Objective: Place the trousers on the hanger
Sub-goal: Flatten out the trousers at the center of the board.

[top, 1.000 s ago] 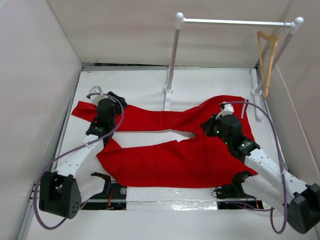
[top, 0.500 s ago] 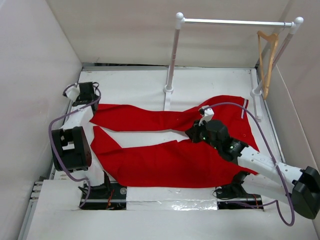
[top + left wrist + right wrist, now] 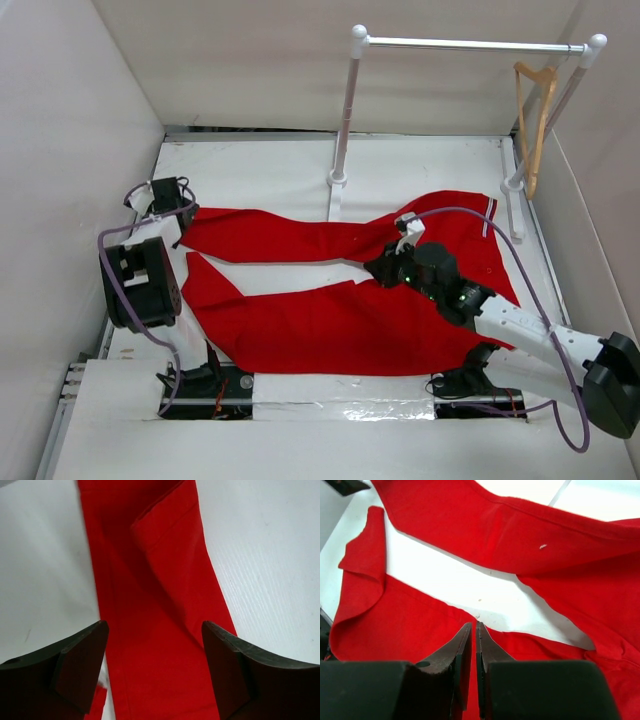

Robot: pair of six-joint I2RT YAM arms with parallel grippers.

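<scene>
My left tool (image 3: 155,627) stands wide apart and empty over the far trouser leg near its cuff. My right tool (image 3: 474,625) is all but together, only a slit showing, with its tips at the inner edge of the near leg. I see no cloth pinched in it. The trousers (image 3: 340,325) lie flat across the bench (image 3: 420,165), legs to the left, waist to the right. They look soft and light and will likely sag and slide, so I would pinch the waistband. The hanger (image 3: 537,120) hangs on the rail (image 3: 470,44) at far right, close to the side wall (image 3: 600,200), so room is tight there and freer mid-bench
</scene>
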